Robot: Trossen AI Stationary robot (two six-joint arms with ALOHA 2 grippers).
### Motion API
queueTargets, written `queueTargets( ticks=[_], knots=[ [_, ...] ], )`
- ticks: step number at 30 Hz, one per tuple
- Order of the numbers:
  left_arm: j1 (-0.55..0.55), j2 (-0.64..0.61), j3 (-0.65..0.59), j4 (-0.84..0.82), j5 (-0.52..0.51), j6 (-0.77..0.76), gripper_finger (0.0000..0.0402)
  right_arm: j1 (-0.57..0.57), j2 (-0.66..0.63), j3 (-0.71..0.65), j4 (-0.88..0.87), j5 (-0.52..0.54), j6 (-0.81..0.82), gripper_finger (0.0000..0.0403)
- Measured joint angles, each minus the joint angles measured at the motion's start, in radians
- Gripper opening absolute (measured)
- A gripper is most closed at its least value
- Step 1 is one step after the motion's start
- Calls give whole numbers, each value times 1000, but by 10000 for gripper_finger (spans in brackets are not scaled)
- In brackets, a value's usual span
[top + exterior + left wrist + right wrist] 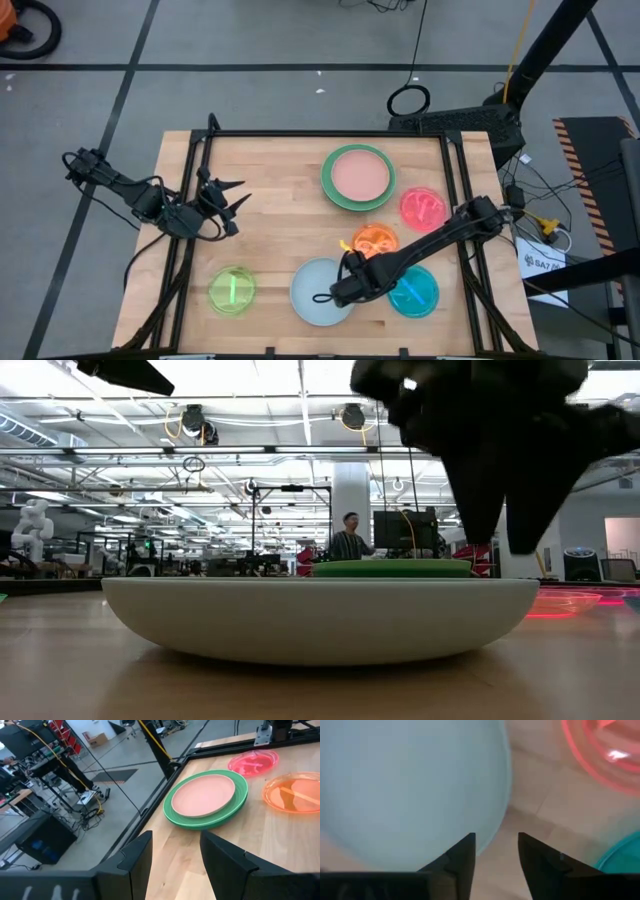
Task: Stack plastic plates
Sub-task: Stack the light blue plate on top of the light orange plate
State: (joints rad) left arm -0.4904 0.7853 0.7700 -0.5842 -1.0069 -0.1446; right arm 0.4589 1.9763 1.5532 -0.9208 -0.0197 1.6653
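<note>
Near the bench's [260, 180] front edge: light blue plate [318, 292], flat, unlifted. Right hand [343, 290] over its rim, fingers parted, empty. Left hand [228, 205] parked apart, fingers spread. Risk: fingers skidding off the shallow rim, nudging the orange plate [376, 240] just beside.

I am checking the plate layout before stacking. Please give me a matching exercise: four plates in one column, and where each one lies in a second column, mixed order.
Plates:
1. pink plate
2. lime plate
3. blue plate
4. cyan plate

Places:
A. alone near the table's front left corner
B. under the right gripper
C. on top of the green plate
D. beside the right arm, below the orange plate

Pairs: 1-C, 2-A, 3-B, 4-D
</note>
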Motion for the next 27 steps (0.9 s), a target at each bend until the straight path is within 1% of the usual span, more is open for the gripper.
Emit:
queueTargets(
  ticks=[5,10,15,19,22,24,27],
  knots=[
    [0,0,0,-4,0,8,173,-9,52,0,14,0,-1,156],
    [0,0,0,-5,0,12,173,-11,88,-1,58,17,-16,140],
    [0,0,0,-12,0,12,173,-12,83,0,95,75,-27,104],
    [0,0,0,-14,0,8,173,-14,85,-1,94,84,-31,65],
    [0,0,0,-14,0,4,173,-14,84,-1,99,126,-35,32],
    [0,0,0,-14,0,3,173,-15,83,-1,110,132,-40,13],
    [0,0,0,-14,0,2,173,-15,82,0,123,146,-53,9]
  ],
)
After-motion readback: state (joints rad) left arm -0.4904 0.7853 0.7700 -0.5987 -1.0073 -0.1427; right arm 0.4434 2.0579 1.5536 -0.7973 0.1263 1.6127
